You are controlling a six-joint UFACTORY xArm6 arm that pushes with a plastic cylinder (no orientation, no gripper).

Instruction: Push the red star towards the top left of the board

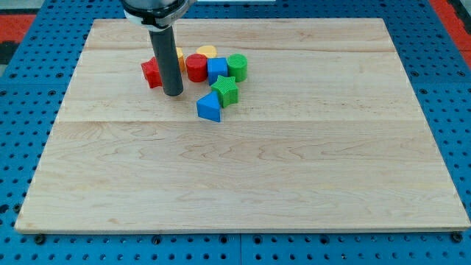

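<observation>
The red star lies near the top left of the wooden board, partly hidden behind my rod. My tip rests on the board just right of and below the red star, touching or nearly touching it. To the right sit a red cylinder, a blue cube, a green cylinder, a green star and a blue triangular block. A yellow block and an orange one peek out behind the cluster.
The board lies on a blue pegboard table. The arm's dark mount hangs above the board's top edge, over the block cluster.
</observation>
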